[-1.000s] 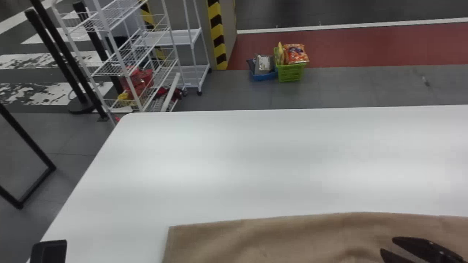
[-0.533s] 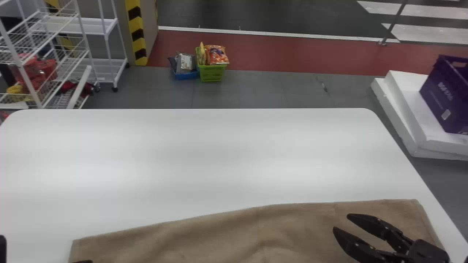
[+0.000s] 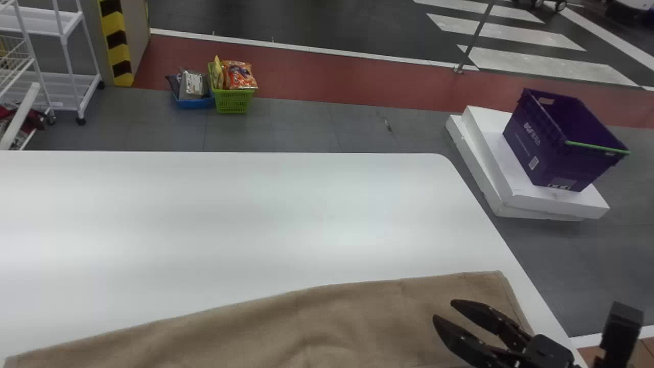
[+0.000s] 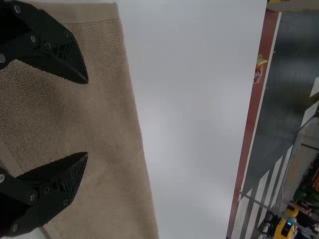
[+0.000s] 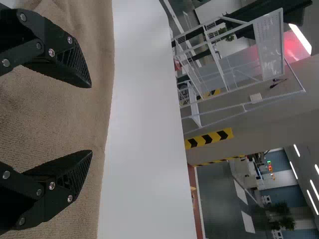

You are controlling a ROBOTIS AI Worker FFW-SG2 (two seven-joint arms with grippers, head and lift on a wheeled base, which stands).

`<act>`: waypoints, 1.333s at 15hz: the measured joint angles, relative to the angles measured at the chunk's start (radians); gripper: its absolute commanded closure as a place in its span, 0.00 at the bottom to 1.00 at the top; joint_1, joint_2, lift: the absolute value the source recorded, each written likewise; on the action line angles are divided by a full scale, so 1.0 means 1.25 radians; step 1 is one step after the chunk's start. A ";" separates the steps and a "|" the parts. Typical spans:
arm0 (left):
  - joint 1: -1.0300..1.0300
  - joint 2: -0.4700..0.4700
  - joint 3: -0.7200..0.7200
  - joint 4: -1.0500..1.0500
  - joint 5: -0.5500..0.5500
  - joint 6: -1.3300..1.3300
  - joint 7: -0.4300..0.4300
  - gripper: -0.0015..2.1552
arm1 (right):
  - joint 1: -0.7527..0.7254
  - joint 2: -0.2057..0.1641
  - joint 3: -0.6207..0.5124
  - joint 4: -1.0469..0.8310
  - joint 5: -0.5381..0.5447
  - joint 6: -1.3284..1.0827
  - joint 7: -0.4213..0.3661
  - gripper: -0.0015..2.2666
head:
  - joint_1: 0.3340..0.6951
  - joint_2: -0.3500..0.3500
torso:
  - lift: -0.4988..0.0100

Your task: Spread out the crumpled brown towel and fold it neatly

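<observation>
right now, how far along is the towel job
Not done yet, by the look of it: the brown towel is spread wide on the white table, its far edge running long across.
In hand: nothing; the left end effector and right end effector are both open over the cloth.
Left: probably smoothing the soft wrinkles, then the neat fold; I can't tell whether any layer is tucked under.

A brown towel [image 3: 357,312] lies spread out, its surface gently rippled, on the white desk [image 3: 255,214] below the right hand [image 3: 443,310]. One corner sits just beyond that hand, with soft wrinkles to its left. The textured pile extends under the left hand [image 4: 87,118], a smooth hem band near it.
</observation>
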 measured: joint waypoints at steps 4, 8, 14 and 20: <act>0.020 0.000 0.001 -0.006 0.021 0.002 0.010 0.99 | 0.000 0.000 -0.007 0.013 -0.003 -0.004 0.001 0.20 | 1.00 0.08 | 0.73; 0.034 0.000 0.000 -0.002 0.004 0.002 0.056 0.99 | -0.003 -0.004 -0.035 0.038 -0.008 -0.018 0.008 0.20 | 1.00 0.07 | 0.73; -0.002 0.000 -0.004 0.057 -0.052 -0.043 0.082 0.99 | -0.005 -0.003 -0.046 0.045 -0.017 -0.022 0.016 0.20 | 1.00 0.13 | 0.73; -0.069 0.000 0.018 0.116 -0.067 -0.050 0.082 0.99 | -0.003 0.000 -0.046 0.037 -0.017 -0.020 0.017 0.20 | 1.00 0.19 | 0.73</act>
